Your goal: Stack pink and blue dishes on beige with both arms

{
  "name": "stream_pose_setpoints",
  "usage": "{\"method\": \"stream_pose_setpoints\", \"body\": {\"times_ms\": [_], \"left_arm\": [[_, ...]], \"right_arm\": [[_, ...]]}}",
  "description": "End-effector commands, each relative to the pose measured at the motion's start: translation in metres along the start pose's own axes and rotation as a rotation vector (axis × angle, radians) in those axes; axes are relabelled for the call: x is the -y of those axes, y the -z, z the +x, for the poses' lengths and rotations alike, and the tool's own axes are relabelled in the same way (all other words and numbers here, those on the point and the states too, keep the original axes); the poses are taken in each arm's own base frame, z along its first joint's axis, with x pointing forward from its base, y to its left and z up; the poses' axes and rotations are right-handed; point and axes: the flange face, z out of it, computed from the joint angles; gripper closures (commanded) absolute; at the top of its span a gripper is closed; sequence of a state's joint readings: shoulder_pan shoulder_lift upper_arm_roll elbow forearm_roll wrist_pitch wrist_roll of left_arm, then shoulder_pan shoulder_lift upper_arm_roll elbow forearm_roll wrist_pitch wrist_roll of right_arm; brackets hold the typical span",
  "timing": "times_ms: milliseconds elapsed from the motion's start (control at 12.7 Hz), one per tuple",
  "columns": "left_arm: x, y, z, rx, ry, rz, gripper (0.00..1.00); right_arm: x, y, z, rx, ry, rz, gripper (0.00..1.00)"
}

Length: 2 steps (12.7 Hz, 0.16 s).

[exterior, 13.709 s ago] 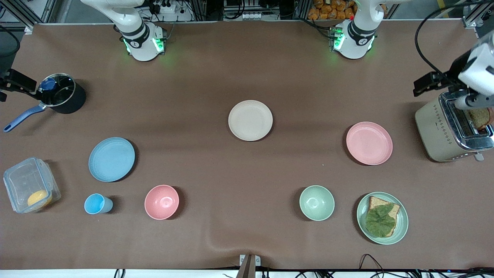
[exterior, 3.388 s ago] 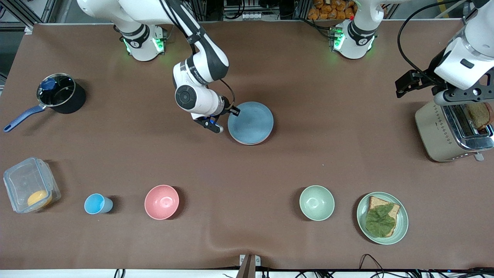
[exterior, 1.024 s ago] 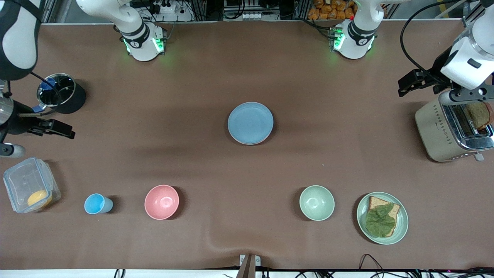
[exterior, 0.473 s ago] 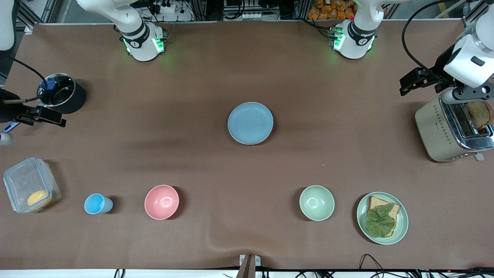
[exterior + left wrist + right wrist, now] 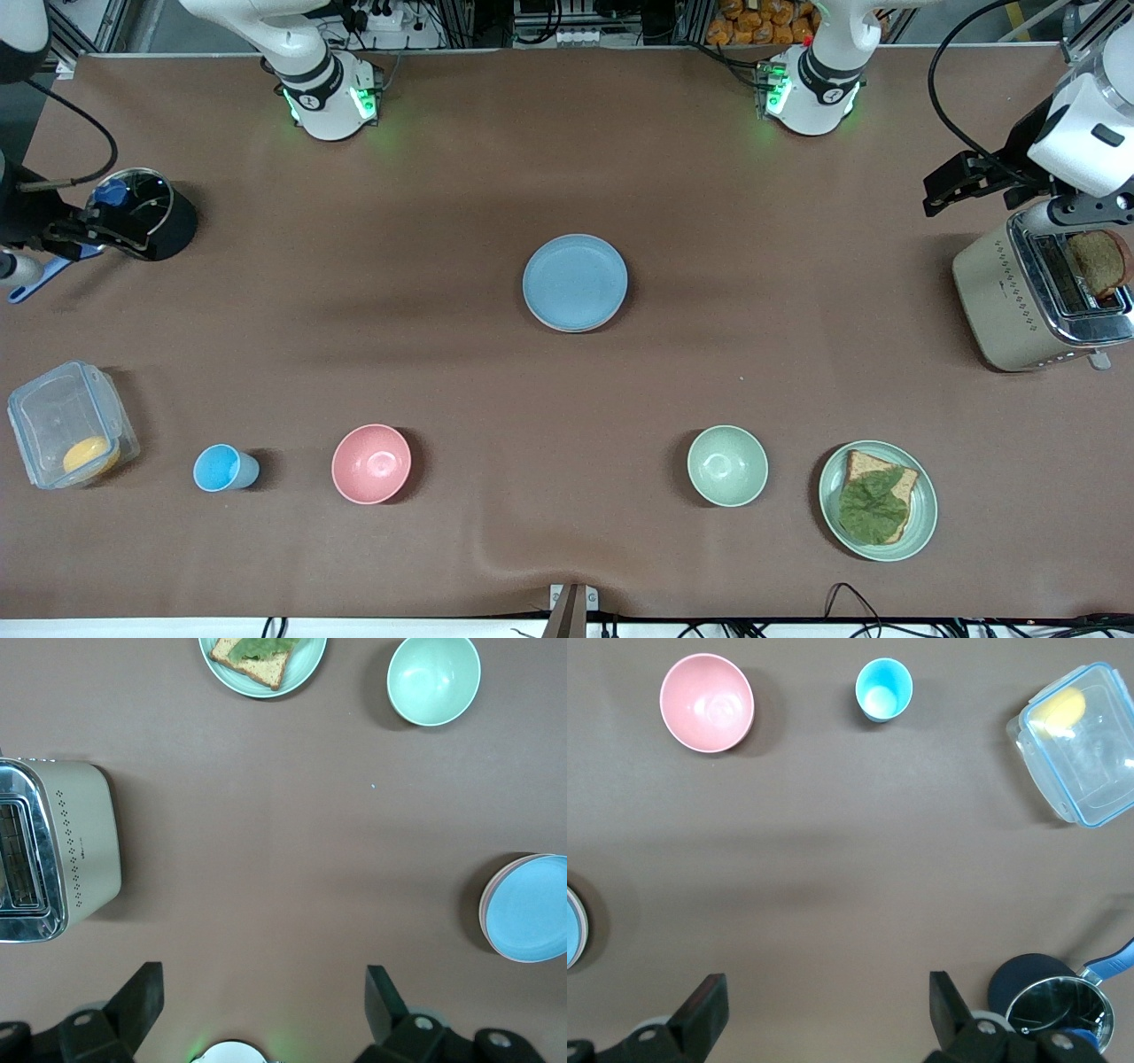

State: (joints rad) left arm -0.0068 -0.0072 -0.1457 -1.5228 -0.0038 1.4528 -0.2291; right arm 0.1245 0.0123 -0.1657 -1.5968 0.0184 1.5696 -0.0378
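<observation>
The light blue dish (image 5: 575, 282) lies on top of a stack at the middle of the table. Under it only a thin pale rim (image 5: 484, 904) shows in the left wrist view, so the pink dish and the beige plate are almost wholly hidden. My left gripper (image 5: 263, 997) hangs open and empty, high over bare table beside the toaster, at the left arm's end. Over bare table beside the black pot, at the right arm's end, my right gripper (image 5: 828, 1005) is also open and holds nothing. Both grippers are well away from the stack.
A toaster (image 5: 1036, 301) with bread stands at the left arm's end. Nearer the front camera are a green plate with bread and a leaf (image 5: 877, 501), a green bowl (image 5: 727, 465), a pink bowl (image 5: 371, 463), a blue cup (image 5: 221, 468) and a clear box (image 5: 66, 425). A black pot (image 5: 142, 213) stands at the right arm's end.
The right arm, which had left the blue dish on the stack, has drawn back to the pot's end of the table. The left arm has drifted slightly. The stack has not moved.
</observation>
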Motion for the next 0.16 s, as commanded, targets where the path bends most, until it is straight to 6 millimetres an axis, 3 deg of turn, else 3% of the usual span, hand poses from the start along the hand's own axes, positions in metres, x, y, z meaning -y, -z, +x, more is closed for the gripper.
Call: {"method": "stream_pose_setpoints", "body": {"times_ms": [0,79], "left_arm": [[0.0033,0.0061,-0.0032,0.005,-0.012,0.0,0.0],[0.0033,0.0061,-0.0032,0.005,-0.012,0.0,0.0]], "right_arm": [[-0.004,0.0124,-0.0208,-0.028,-0.014,-0.011,0.0],[-0.004,0.014,-0.0232,-0.023,-0.014,-0.01,0.0]]}}
